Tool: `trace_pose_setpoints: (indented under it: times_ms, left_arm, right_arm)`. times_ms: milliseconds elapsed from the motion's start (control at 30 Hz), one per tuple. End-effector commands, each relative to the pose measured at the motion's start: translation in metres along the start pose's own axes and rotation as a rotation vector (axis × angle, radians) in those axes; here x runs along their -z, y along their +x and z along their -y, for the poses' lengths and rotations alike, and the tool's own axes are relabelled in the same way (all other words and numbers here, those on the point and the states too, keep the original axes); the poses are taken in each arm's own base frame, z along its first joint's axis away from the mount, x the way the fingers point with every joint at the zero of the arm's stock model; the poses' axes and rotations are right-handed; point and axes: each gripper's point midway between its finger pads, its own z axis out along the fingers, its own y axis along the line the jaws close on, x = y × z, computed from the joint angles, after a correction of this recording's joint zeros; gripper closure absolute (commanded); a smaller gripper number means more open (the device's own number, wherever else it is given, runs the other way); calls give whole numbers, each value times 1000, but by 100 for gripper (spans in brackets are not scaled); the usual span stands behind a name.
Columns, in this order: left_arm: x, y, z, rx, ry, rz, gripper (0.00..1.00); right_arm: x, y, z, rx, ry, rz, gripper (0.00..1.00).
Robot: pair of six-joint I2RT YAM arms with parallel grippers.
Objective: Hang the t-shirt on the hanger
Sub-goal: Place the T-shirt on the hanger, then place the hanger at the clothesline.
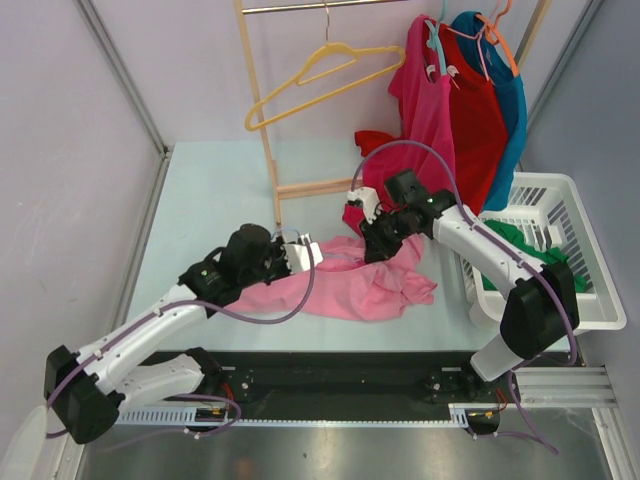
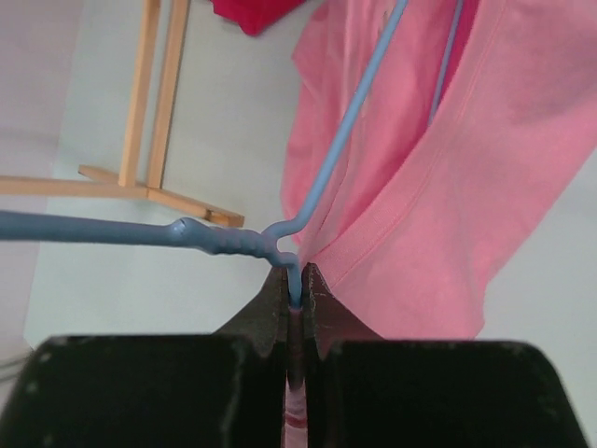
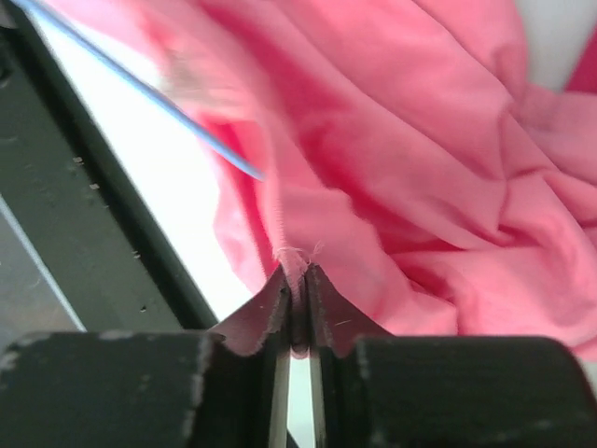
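The light pink t-shirt (image 1: 365, 285) lies crumpled on the table between the two arms. My left gripper (image 2: 296, 280) is shut on the neck of the thin lavender-blue hanger (image 2: 219, 238); its arms run up into the t-shirt (image 2: 448, 187). My right gripper (image 3: 295, 275) is shut on an edge of the t-shirt (image 3: 420, 159) and lifts it a little. A piece of the hanger wire (image 3: 187, 121) shows beside the cloth in the right wrist view. In the top view the left gripper (image 1: 305, 253) and the right gripper (image 1: 375, 240) are at the shirt's far edge.
A wooden clothes rack (image 1: 265, 130) stands at the back with a yellow hanger (image 1: 320, 80) and magenta, red and blue garments (image 1: 465, 110) hanging on it. A white basket (image 1: 560, 250) with green cloth is at the right. A red cloth (image 1: 378, 143) lies behind.
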Motion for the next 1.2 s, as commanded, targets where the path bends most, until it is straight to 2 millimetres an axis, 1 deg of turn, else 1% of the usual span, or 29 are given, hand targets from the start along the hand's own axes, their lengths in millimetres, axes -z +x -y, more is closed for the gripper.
trace_pose_setpoints:
  times_ms: [0, 33, 67, 133, 167, 200, 233, 267, 333, 367, 467, 567, 600, 633, 767, 833, 933, 967, 1000, 1033, 1067, 1133, 1167]
  left_arm:
    - [3, -49, -28, 46, -65, 104, 100]
    - [3, -56, -27, 56, -47, 124, 100]
    - [2, -58, -24, 55, -31, 130, 100]
    - [3, -64, -19, 43, -15, 157, 100]
    - [4, -66, -19, 38, -15, 170, 100]
    - [4, -67, -18, 33, -14, 173, 100]
    - [4, -68, -18, 33, -13, 176, 100]
    - [5, -70, -18, 32, -9, 184, 100]
    - [6, -72, -17, 25, 0, 197, 100]
    - [7, -74, -17, 23, 1, 205, 100]
    - [8, -78, -17, 26, 8, 217, 100]
    - [8, -80, -15, 33, 19, 223, 100]
    - [8, -82, -15, 37, 23, 227, 100]
    - [8, -82, -15, 37, 25, 227, 100]
    - [7, -81, -7, 57, 61, 224, 100]
    - [7, -81, -5, 68, 67, 227, 100]
    - [9, -79, -3, 78, 72, 229, 100]
    - [9, -78, -2, 78, 74, 227, 100]
    - [10, -77, 0, 80, 79, 225, 100]
    - [10, -76, 1, 78, 84, 226, 100]
    - [12, -75, 1, 83, 81, 226, 100]
    - [14, -71, 3, 95, 97, 226, 99]
    - [17, -67, 6, 109, 121, 225, 98]
  right_arm:
    - [16, -24, -26, 79, -86, 48, 83]
    - [18, -26, -27, 82, -88, 54, 82]
    - [20, -32, -29, 100, -93, 70, 75]
    - [25, -38, -28, 139, -90, 80, 65]
    - [31, -49, -27, 162, -77, 104, 56]
    - [34, -52, -27, 172, -75, 113, 51]
    - [38, -59, -27, 197, -73, 130, 43]
    - [44, -68, -28, 217, -70, 156, 41]
    - [48, -75, -35, 257, -84, 180, 39]
    - [48, -79, -37, 277, -87, 190, 37]
    - [45, -85, -50, 334, -135, 209, 37]
    - [37, -89, -66, 363, -189, 231, 41]
    - [31, -91, -67, 371, -196, 243, 43]
    - [26, -91, -75, 384, -215, 243, 46]
    - [4, -92, -83, 377, -245, 244, 52]
    - [-4, -90, -86, 372, -267, 230, 54]
    - [-9, -85, -87, 364, -279, 217, 56]
    - [-10, -85, -87, 364, -279, 217, 60]
    - [-10, -83, -86, 364, -276, 215, 67]
    - [-10, -82, -85, 362, -273, 211, 86]
    - [-9, -80, -85, 366, -269, 212, 99]
    - [-5, -77, -84, 370, -259, 215, 100]
    - [-1, -74, -83, 369, -253, 222, 100]
